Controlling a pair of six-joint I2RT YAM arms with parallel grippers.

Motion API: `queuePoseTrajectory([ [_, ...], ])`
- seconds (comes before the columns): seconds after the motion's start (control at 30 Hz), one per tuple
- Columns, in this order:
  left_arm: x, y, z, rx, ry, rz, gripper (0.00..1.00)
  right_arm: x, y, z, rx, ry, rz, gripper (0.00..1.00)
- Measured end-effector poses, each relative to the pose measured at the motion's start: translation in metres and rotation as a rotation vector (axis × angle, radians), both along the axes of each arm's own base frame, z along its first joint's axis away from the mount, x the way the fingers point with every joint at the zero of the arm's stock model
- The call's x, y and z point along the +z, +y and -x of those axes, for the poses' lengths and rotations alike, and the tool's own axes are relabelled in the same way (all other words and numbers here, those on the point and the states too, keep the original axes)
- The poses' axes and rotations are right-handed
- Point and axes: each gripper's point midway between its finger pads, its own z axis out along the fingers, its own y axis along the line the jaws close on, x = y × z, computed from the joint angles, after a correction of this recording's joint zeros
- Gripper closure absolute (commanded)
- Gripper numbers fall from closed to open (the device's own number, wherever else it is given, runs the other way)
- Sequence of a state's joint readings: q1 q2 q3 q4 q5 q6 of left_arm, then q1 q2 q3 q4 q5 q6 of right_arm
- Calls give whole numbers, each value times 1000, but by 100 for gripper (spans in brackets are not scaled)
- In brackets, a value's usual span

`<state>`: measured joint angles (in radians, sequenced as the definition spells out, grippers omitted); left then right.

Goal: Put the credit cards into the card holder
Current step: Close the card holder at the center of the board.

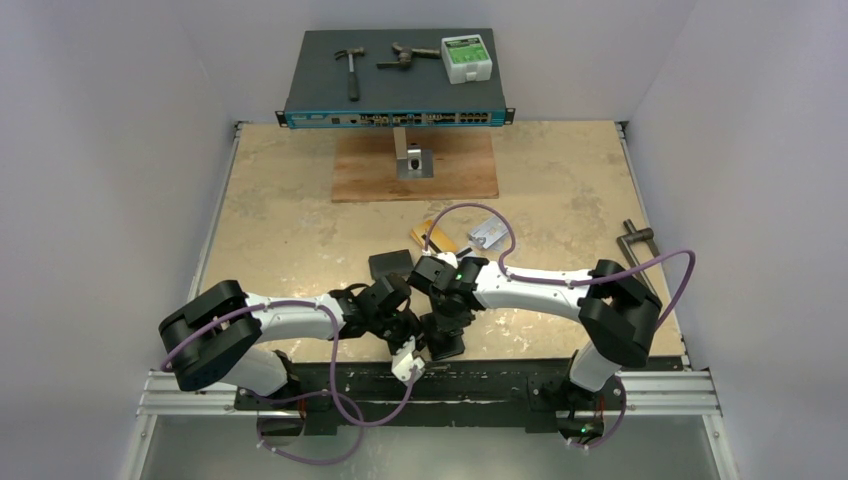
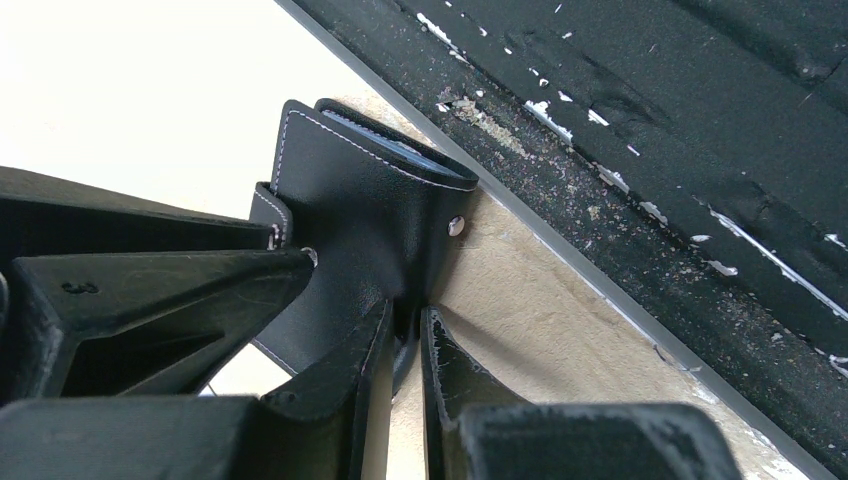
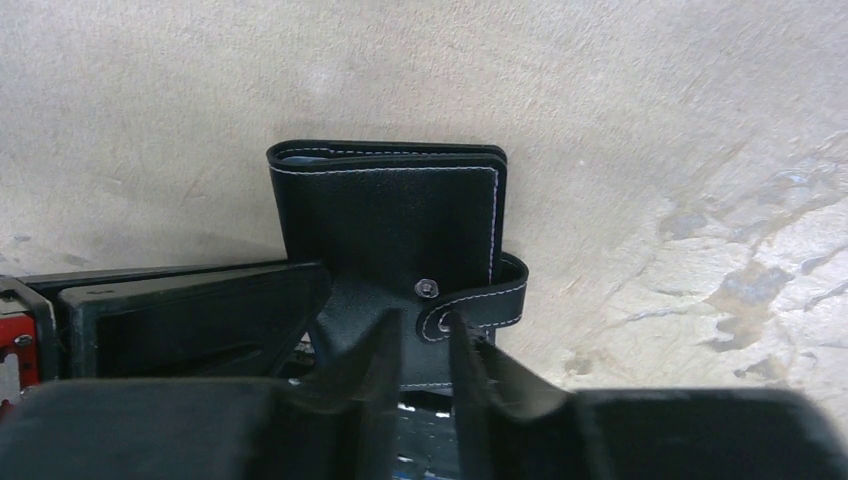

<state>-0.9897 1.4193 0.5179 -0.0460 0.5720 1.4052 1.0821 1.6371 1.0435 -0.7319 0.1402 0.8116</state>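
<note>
Black card holder [image 2: 360, 200] in near-shut tool [image 2: 405, 315]

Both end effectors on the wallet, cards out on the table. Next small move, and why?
Probably: the right end effector closes on the white-stitched snap tab and pulls the cover open. The black leather-like folding card holder is folded shut and pinched by the left end effector. The tab sits between the right jaws, and its snap looks undone.

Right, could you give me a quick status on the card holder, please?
Left tool shut on holder. Right tool at its tab, grip unclear. Holder folded, tab unsnapped. Gold card, silver card lying beyond.
</note>
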Motion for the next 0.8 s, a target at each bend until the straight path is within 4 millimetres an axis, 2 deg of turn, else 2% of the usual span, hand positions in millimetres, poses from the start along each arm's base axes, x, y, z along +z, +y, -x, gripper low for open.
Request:
queuePoseTrajectory([
  [0.07, 0, 0, 0, 0, 0, 0, 88, 1, -2, 0, 2, -5, 12, 65],
  [0.17, 0, 0, 0, 0, 0, 0, 88, 3, -6, -2, 5, -19, 34, 65],
  [0.47, 0, 0, 0, 0, 0, 0, 88, 4, -9, -3, 8, -31, 54, 80],
  [0.63, 0, 0, 0, 0, 0, 0, 88, 4, -9, -3, 11, -31, 54, 92],
  [0.8, 0, 0, 0, 1, 2, -2, 88, 4, -9, -3, 9, -31, 56, 95],
])
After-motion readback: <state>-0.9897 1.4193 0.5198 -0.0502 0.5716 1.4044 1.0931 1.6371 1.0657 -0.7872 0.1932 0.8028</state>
